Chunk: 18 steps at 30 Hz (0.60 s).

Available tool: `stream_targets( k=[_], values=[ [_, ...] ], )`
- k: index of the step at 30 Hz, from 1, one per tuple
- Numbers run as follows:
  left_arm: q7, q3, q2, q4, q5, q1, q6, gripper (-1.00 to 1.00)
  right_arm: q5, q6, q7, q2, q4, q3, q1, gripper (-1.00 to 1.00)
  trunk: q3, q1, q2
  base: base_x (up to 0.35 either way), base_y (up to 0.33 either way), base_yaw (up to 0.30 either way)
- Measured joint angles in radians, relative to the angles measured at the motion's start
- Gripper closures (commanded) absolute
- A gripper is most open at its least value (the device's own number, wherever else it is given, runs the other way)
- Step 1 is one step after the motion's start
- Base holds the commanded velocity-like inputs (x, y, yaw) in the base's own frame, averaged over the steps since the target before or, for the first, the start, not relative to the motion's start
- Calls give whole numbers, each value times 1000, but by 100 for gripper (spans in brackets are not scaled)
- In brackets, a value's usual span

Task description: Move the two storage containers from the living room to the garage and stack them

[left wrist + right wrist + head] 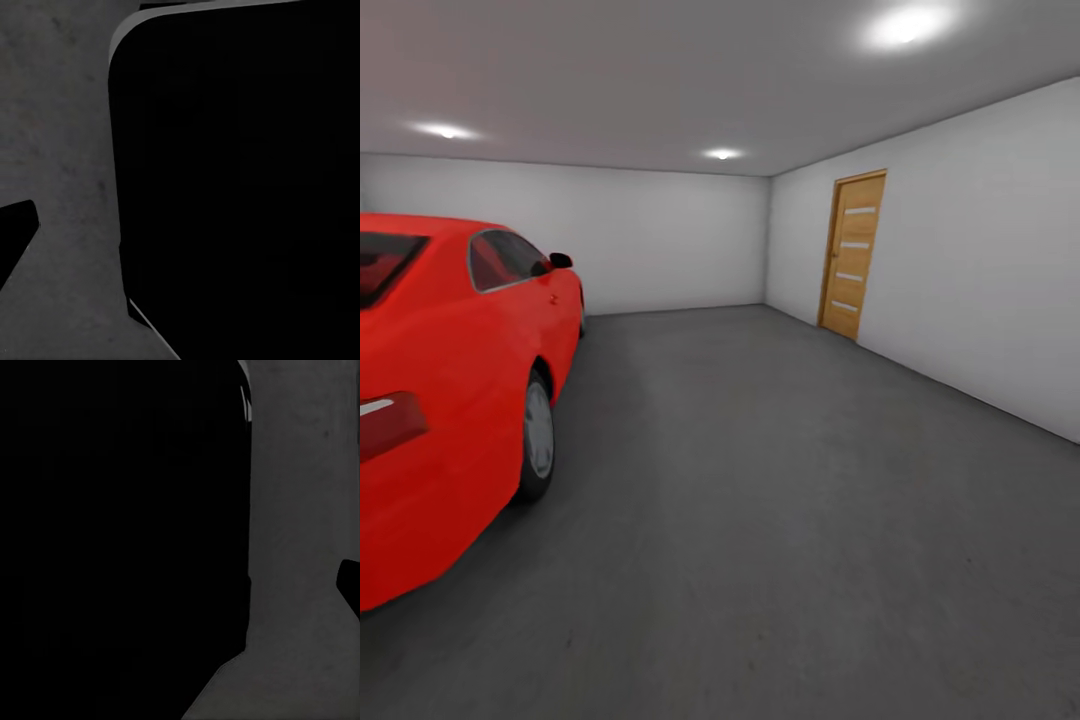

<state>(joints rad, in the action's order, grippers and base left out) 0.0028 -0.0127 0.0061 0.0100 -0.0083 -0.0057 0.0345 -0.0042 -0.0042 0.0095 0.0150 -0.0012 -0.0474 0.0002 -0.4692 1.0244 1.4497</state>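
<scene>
Setting: the garage is being viewed from the head camera, with its dark grey floor point(780, 520) stretching bare towards pale grey walls under ceiling spotlights.
Car: a red car point(450, 400) is being shown parked along one side, leaving the open middle of the room free, which is judged the likely place for stacking.
Door: a wooden door point(852, 255) is being shown shut in the side wall, well apart from the car.
Storage containers: no orange-red bin is being caught by any camera, so where they are cannot be told; the fetching is judged not yet finished.
Wrist views: a large black rounded body is being shown close to each wrist camera, with the speckled floor point(60, 150) passing beside it, detail that the head view is not giving; the arms are judged tucked low for driving.
Grippers: whether the left or right gripper is released or clenched cannot be told from these dark shapes.
</scene>
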Motion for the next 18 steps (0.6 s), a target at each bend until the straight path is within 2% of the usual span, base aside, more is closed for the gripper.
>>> stream_targets(
  k=[18],
  values=[
    [0,1,0,-1,0,0,-3,-100,1,0,0,-1,0,0,0,-100,0,0,0,344,0,-273]
  ],
)
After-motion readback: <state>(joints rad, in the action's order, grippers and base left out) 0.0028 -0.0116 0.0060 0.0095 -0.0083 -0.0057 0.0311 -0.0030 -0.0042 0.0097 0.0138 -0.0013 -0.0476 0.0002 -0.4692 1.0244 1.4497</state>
